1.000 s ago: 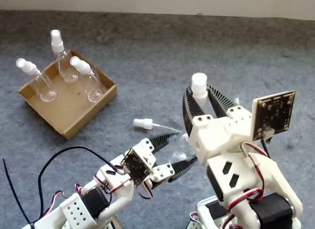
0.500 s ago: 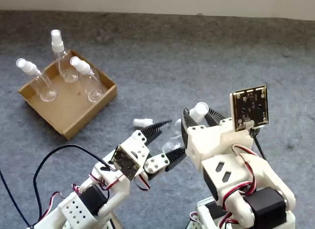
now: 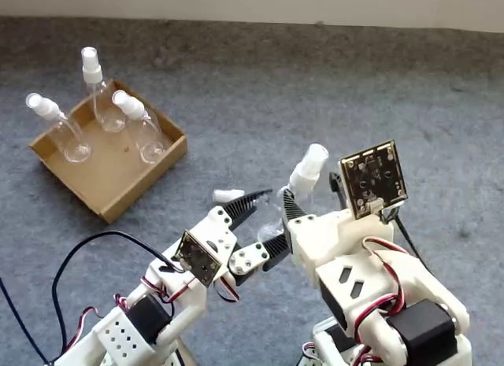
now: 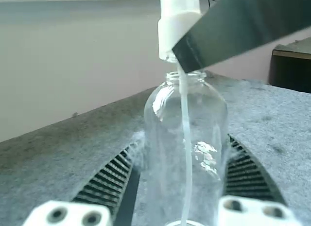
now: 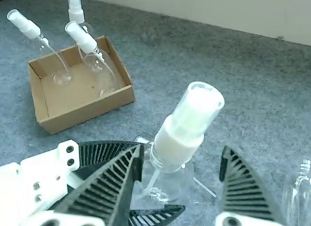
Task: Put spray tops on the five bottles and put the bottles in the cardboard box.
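Grasps a clear bottle (image 4: 187,153) with the left gripper (image 3: 276,216) near the front middle of the grey surface (image 3: 236,90), jaws clenched on the glass from both sides, open neck clear of the fingers. Has a white spray top (image 5: 192,116) tilted over that neck, thin tube already down inside the glass, collar just above the rim and not seated in the left wrist view. Brackets that top with the right gripper (image 5: 182,149), jaws released: one ribbed finger (image 5: 114,187) against the collar, the other apart from it. Just beyond the left gripper, on the surface, a second spray top (image 3: 228,195) lying loose on its side. Near the right gripper, in the right wrist view, an uncapped bottle (image 5: 297,194), partly cut off by the edge. Well away at the far left, the cardboard box (image 3: 150,175), open and low-walled, with three topped bottles (image 3: 143,134) inside, each leaning, white tops sticking out above the walls.
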### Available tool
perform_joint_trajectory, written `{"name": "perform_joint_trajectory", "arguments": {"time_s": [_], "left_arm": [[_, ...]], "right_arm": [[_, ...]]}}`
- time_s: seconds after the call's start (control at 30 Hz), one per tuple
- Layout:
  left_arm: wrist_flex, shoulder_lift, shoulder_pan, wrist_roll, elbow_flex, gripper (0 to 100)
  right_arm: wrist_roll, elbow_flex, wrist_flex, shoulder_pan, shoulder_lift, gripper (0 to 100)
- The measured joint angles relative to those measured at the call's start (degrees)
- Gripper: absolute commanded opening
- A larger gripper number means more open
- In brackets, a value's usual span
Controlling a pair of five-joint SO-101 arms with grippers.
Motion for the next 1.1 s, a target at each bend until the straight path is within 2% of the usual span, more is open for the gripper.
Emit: {"name": "perform_joint_trajectory", "arguments": {"time_s": [0.43, 0.67, 0.9, 1.1], "left_arm": [[-0.1, 0.0, -0.4, 0.0, 0.0, 13], [-0.1, 0.0, -1.1, 0.0, 0.0, 13], [-1.2, 0.0, -4.1, 0.0, 0.0, 13], [-3.3, 0.0, -4.2, 0.0, 0.0, 13]], "right_arm": [[0.4, -1.0, -1.8, -0.1, 0.1, 24.1], [0.4, -6.2, -1.8, 7.8, 0.0, 23.5], [0.4, -7.9, 0.0, 8.5, -0.1, 3.0], [0.4, -4.7, -3.2, 8.8, 0.0, 0.4]]}}
